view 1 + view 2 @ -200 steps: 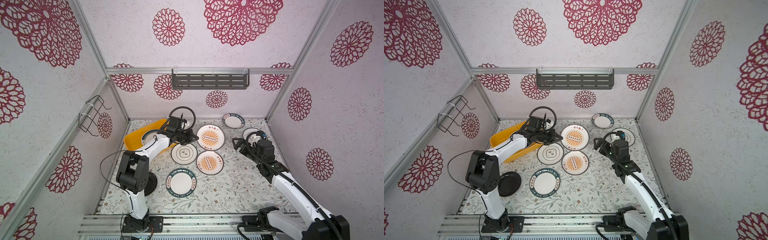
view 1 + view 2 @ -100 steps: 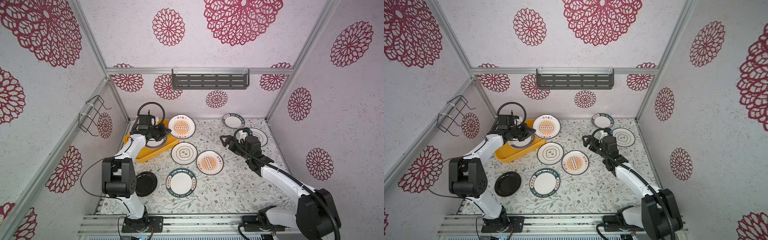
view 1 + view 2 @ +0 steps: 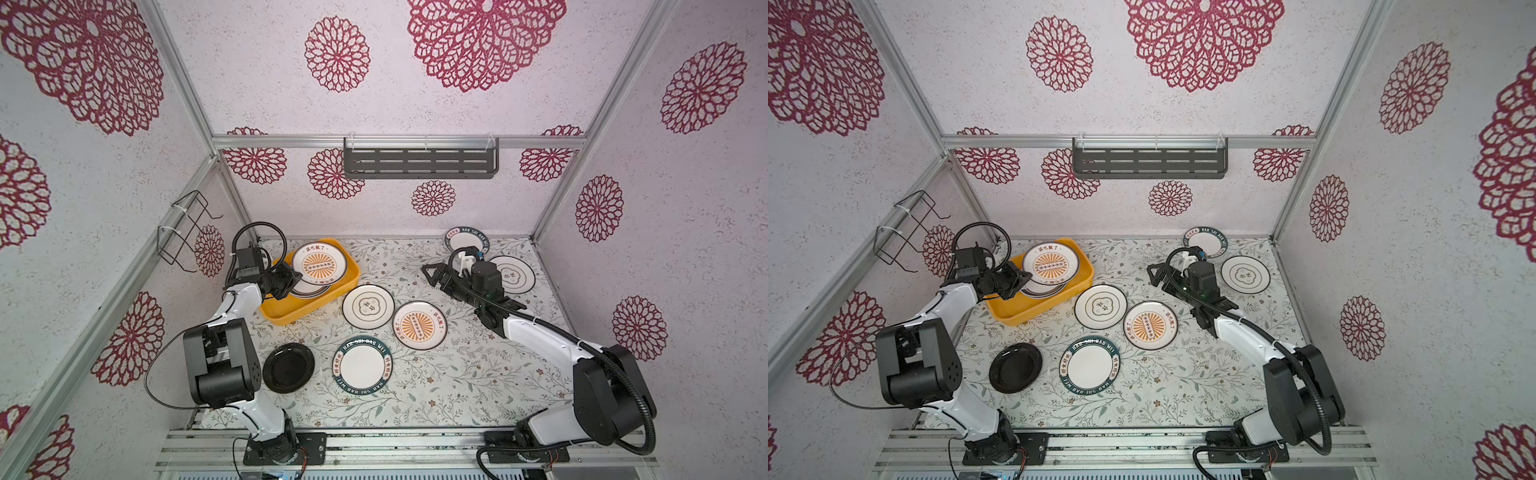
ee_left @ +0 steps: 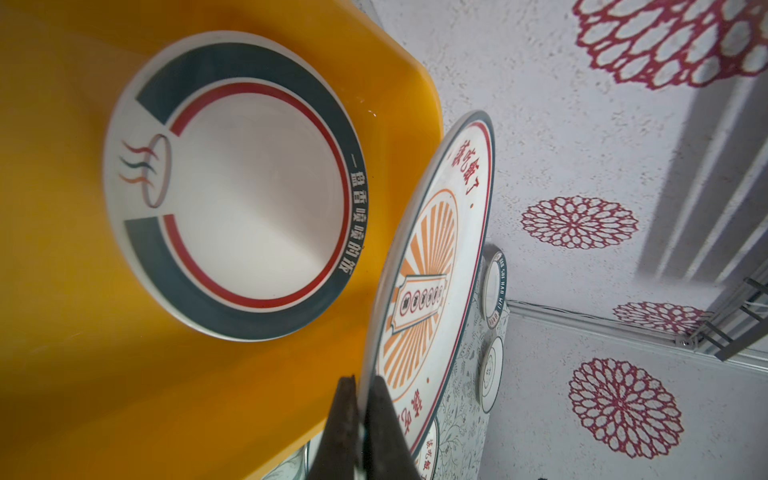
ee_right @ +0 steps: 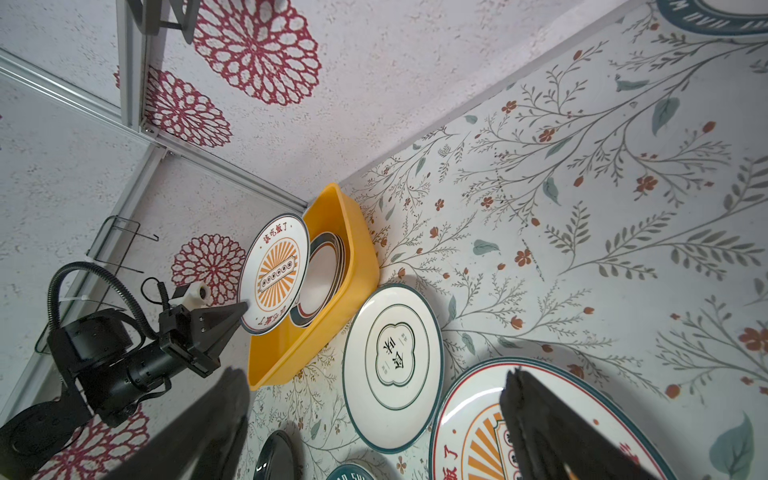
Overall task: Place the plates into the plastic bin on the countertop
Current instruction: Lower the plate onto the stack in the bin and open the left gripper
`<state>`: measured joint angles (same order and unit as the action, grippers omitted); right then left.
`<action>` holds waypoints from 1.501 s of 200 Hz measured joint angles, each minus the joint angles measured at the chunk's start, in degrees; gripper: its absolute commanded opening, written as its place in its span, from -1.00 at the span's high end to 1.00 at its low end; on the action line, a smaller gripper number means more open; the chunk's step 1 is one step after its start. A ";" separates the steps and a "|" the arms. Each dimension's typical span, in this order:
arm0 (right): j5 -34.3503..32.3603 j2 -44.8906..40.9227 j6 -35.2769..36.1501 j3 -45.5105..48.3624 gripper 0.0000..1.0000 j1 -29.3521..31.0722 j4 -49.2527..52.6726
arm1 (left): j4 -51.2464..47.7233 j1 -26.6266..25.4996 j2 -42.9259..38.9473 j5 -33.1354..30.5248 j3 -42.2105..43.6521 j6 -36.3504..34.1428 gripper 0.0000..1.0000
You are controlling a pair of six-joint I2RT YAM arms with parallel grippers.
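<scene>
Above yellow bin (image 3: pixel 291 318), left claw (image 3: pixel 293 277) clamped on sunburst plate (image 3: pixel 318 264), right claw (image 3: pixel 434 277) apart.

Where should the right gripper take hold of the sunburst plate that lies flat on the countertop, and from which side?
Probably at the rim of the sunburst plate, on its edge nearest the open right gripper. It lies flat, so only the rim offers a pinch, and the flower plate crowds its opposite edge.
</scene>
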<state>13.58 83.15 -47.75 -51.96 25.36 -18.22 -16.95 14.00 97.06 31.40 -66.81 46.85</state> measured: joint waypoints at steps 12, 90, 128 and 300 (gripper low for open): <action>0.20 0.22 -0.13 -0.17 -0.98 0.13 -0.02 | 0.15 0.42 0.00 -0.66 0.50 0.28 0.99; -1.38 -1.33 -0.20 0.22 -0.98 0.35 1.90 | 1.27 1.44 2.43 -4.24 0.24 0.59 0.99; -3.34 -4.57 0.17 0.90 -0.98 0.37 3.43 | 1.38 1.64 6.64 -5.38 -0.44 1.09 0.99; -6.23 -5.40 0.31 1.77 -0.98 0.42 6.10 | 1.31 1.77 10.93 -8.02 -2.58 1.22 0.51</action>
<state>7.35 77.76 -47.44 -50.19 25.78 -12.12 -15.64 15.77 107.98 23.38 -69.38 48.07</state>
